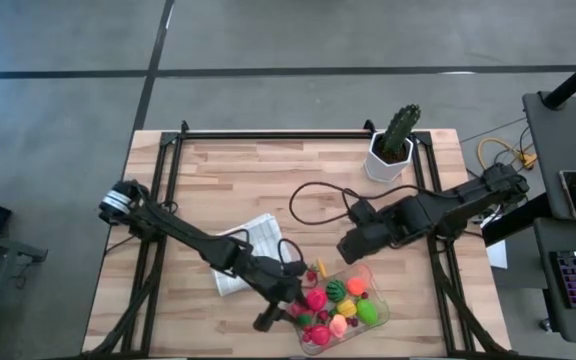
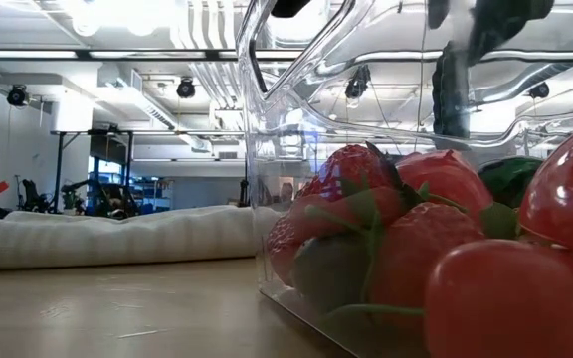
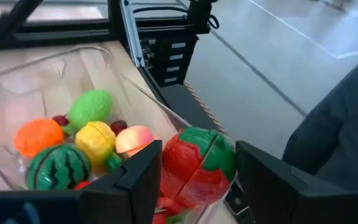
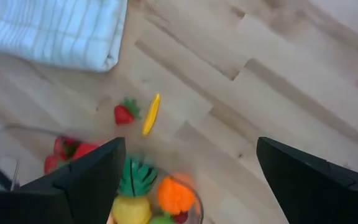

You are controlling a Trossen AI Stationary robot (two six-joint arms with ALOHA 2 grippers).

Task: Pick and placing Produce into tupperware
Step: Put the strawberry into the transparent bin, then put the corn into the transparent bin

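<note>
Two grippers are mine. My left gripper (image 3: pixel 194 180) is clenched on a red tomato with a green top (image 3: pixel 197 163), holding it just over the near corner of the clear container (image 1: pixel 343 310). Beyond my fingers (image 3: pixel 135 186), inside the container, lie a small watermelon (image 3: pixel 50 167), an orange fruit (image 3: pixel 37 135), a yellow fruit (image 3: pixel 96 140), a lime-green fruit (image 3: pixel 91 107) and a peach (image 3: pixel 134 138). My right gripper (image 4: pixel 188 180) hangs with its jaws spread wide, empty, above the container's far edge; beneath it, on the wooden table (image 4: pixel 241 93), a small strawberry (image 4: pixel 124 114) and a yellow banana (image 4: pixel 151 114) lie just beside each other, near the folded cloth (image 4: pixel 55 31).
</note>
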